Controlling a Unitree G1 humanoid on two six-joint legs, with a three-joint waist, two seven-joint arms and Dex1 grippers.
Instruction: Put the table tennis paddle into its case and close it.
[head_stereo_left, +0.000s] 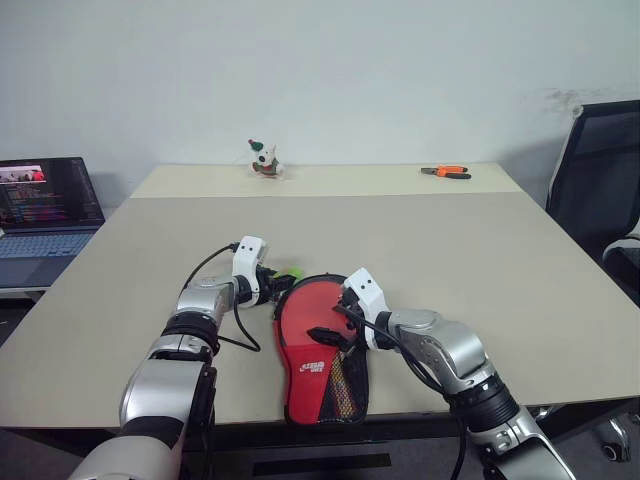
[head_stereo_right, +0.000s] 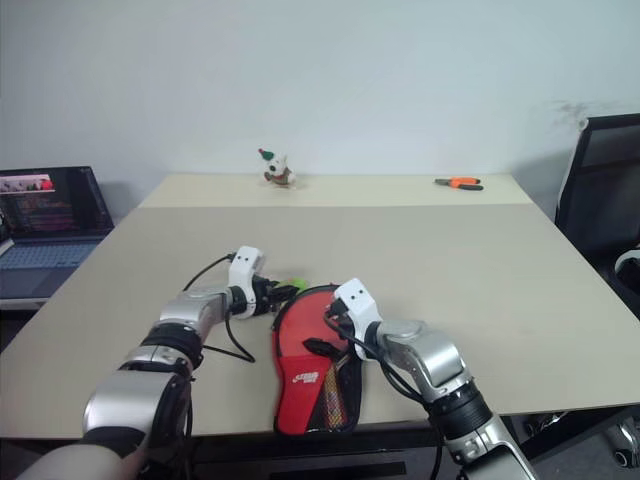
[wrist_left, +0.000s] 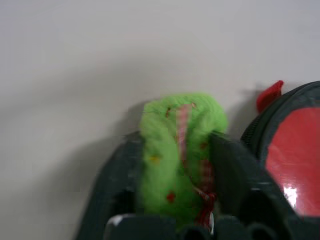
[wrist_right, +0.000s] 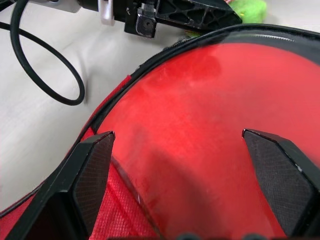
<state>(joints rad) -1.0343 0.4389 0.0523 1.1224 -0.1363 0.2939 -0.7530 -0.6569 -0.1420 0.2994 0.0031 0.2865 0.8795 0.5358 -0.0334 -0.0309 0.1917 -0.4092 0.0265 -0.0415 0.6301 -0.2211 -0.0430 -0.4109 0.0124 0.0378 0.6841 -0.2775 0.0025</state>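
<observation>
The left end effector (wrist_left: 175, 200) clenches a fuzzy green charm (wrist_left: 177, 150); the right end effector (wrist_right: 192, 150), released, hovers over the glossy red paddle (wrist_right: 200, 125) in its black fabric case (head_stereo_left: 350, 385).

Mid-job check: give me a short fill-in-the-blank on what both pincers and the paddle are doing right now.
1. The left pincer is closed around the fuzzy ____ charm.
2. The paddle lies with its ____ rubber face up inside the case.
3. The right pincer hovers over the paddle with its fingers ____.
4. At the far table edge lie orange-handled ____.

Missing words: green; red; open; pliers
</observation>
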